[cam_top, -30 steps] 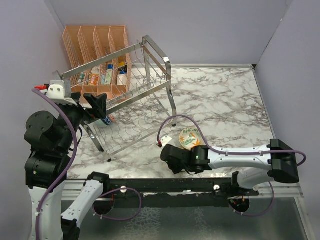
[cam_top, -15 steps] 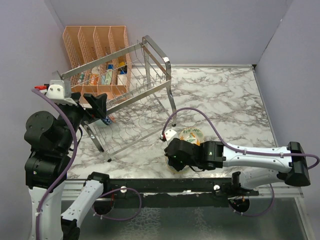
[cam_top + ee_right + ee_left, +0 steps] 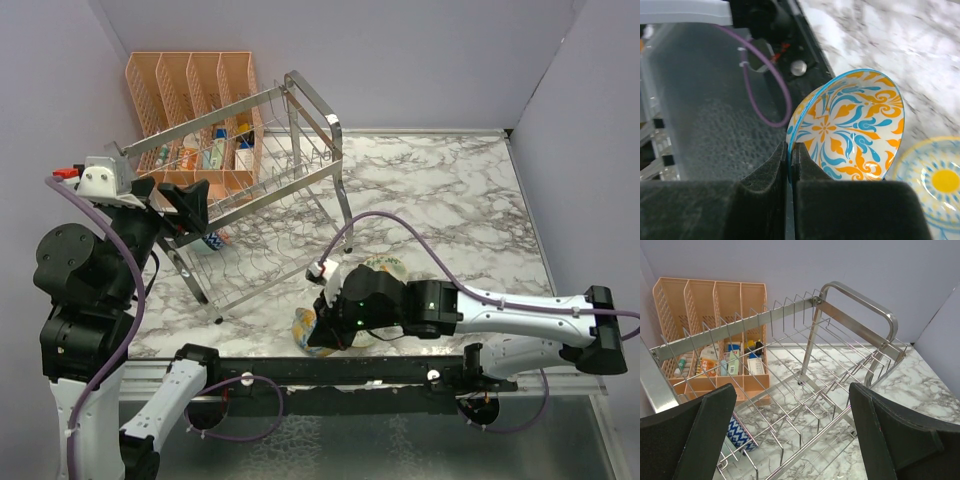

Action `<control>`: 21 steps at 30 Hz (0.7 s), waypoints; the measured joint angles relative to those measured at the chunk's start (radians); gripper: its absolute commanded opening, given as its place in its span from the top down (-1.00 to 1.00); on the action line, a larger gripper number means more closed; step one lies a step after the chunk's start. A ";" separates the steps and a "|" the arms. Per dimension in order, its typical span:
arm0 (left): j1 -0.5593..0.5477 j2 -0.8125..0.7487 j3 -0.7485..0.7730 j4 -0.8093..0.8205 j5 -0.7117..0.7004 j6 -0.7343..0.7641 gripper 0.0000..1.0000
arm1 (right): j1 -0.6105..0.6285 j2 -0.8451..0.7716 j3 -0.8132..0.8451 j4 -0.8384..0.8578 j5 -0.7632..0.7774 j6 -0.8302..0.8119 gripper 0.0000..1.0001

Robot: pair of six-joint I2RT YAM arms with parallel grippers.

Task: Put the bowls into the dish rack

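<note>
Claw on the right [image 3: 790,152] pinched tight on the rim of a flowery bowl [image 3: 850,125], held on its edge near the front of the table [image 3: 450,200], likely to slide between the wires of the dish rack [image 3: 262,232]. Left claw [image 3: 795,420] wide open, empty, up by the rack. Grey-veined marble below, purple walls [image 3: 400,60] around.

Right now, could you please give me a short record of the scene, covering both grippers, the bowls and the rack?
right gripper: shut on the rim of the round cream ceramic bowl painted orange and blue, tilted on edge
second patterned bowl: lying on the marble table beside it
left gripper: open, empty, facing the chrome wire dish rack
rack contents: no bowl visible
peach mesh organiser: behind the rack
</note>
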 measured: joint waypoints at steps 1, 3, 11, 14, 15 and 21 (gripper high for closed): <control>0.000 0.002 0.000 0.000 0.000 0.000 -0.99 | 0.000 0.012 0.002 0.026 -0.027 0.001 0.98; 0.000 0.003 0.001 0.000 0.000 0.000 -0.99 | 0.000 0.052 0.009 0.084 -0.083 0.003 0.98; 0.000 0.006 0.026 -0.008 0.000 0.000 -0.98 | -0.071 0.186 0.019 0.335 -0.314 0.061 0.98; 0.000 0.006 0.042 -0.011 0.000 0.000 -0.98 | -0.125 0.225 0.016 0.451 -0.406 0.112 0.98; 0.000 0.006 0.047 -0.011 0.000 0.000 -0.99 | -0.142 0.238 0.012 0.494 -0.437 0.131 0.98; 0.000 0.006 0.055 -0.016 0.000 0.000 -0.98 | -0.218 0.341 -0.024 0.723 -0.586 0.253 0.98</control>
